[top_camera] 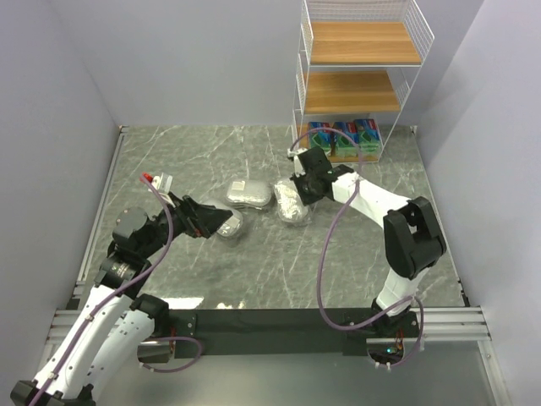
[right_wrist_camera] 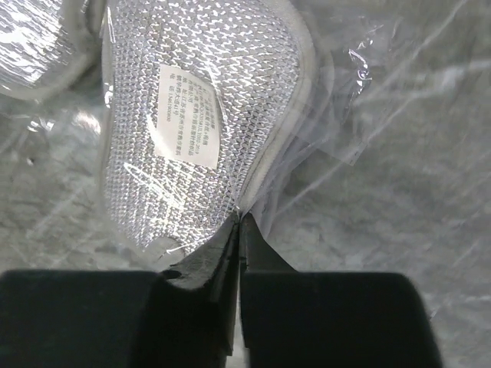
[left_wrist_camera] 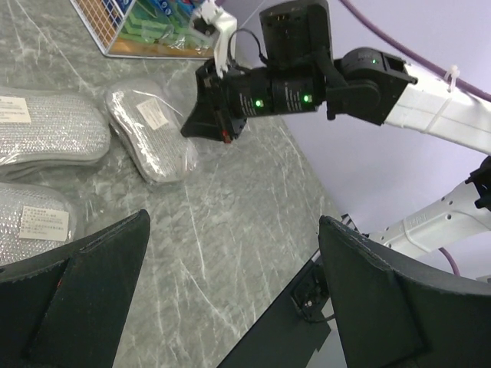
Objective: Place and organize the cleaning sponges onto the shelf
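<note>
Three silvery-grey oval sponges lie mid-table: one under my right gripper, one beside it, one at my left gripper's tips. Green sponges sit on the bottom tier of the white wire shelf. My right gripper is shut, pinching the clear wrap at the edge of the right silvery sponge, which rests on the table. It also shows in the top view. My left gripper is open and empty well above the table, the other two sponges to its left.
The shelf's upper two wooden tiers carry nothing. Grey walls enclose the marble table on three sides. A black rail runs along the near edge. The right arm's purple cable loops over the table.
</note>
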